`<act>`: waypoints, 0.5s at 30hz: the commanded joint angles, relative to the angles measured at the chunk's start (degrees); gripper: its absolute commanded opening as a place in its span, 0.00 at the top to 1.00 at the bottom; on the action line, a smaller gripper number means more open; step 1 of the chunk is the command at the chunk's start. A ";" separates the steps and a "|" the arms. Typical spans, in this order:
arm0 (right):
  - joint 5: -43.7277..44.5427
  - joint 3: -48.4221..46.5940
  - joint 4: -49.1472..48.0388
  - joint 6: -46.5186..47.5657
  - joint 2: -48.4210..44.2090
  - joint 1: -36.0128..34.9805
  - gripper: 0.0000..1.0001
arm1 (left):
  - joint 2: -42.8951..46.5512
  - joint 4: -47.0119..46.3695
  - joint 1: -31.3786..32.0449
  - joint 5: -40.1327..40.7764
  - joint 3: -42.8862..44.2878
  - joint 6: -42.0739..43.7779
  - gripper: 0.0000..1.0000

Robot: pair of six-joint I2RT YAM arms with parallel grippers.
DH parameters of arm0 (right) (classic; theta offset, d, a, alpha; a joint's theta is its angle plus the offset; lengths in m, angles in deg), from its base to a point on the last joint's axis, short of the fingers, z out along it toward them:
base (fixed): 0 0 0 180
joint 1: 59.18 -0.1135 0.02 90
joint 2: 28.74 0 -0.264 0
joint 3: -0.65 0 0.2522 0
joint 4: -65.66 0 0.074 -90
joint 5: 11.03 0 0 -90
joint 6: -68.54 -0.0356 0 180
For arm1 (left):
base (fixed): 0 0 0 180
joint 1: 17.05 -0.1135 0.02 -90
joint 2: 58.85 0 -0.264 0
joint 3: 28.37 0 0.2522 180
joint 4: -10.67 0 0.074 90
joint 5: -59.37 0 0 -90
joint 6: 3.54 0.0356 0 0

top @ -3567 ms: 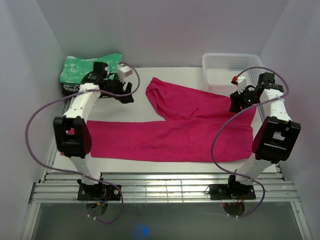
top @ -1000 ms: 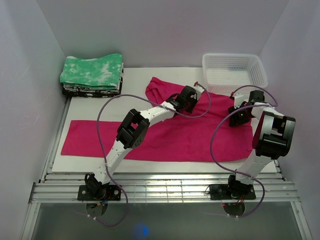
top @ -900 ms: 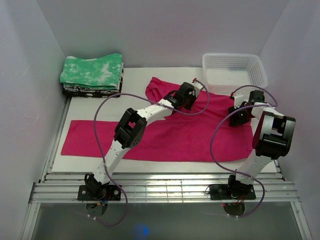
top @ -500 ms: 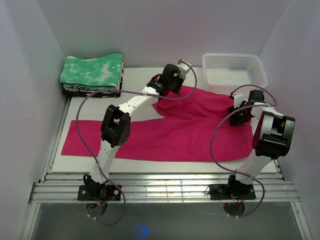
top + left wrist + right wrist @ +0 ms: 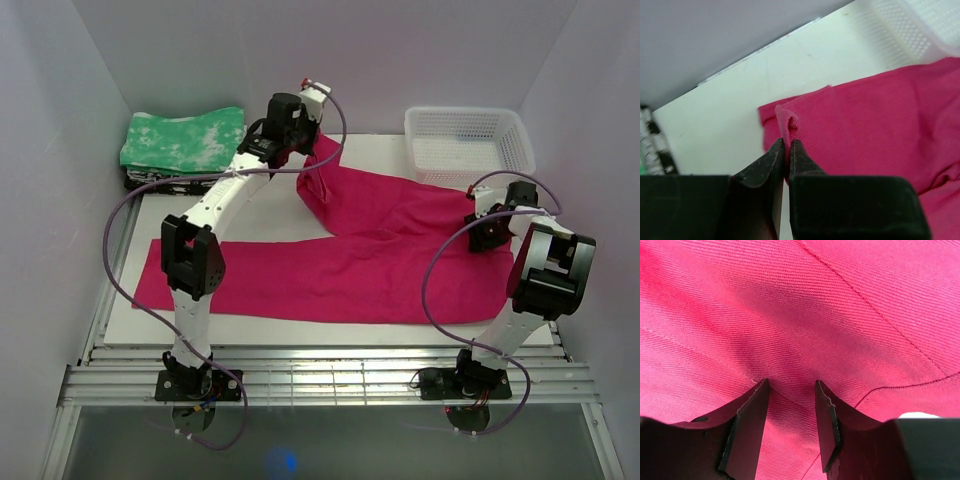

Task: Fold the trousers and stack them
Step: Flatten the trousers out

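Lifting trousers [image 5: 370, 255] farther back (left gripper [image 5: 786, 147])

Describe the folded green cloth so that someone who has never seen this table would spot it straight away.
On the white table, look to the far left corner, beyond the spread pink trousers. A folded cloth stack sits there, green-and-white mottled on top: the only patterned thing, unlike the plain trousers and the white mesh basket at far right.
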 commanded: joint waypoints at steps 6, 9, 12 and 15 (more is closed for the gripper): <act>12.44 0.45 2.53 8.68 3.52 3.62 0.53 | 16.80 3.69 -17.07 0.36 -7.43 5.20 1.00; 12.97 0.28 2.36 9.82 3.69 3.79 0.53 | 20.05 2.56 -20.77 -0.09 -12.43 7.22 1.00; 12.62 -0.16 3.06 10.18 3.52 3.79 0.52 | 21.73 1.50 -23.24 -0.79 -17.45 8.45 1.00; 11.04 -1.13 4.72 10.53 3.08 3.79 0.52 | 21.56 1.14 -25.17 -1.66 -20.79 9.07 1.00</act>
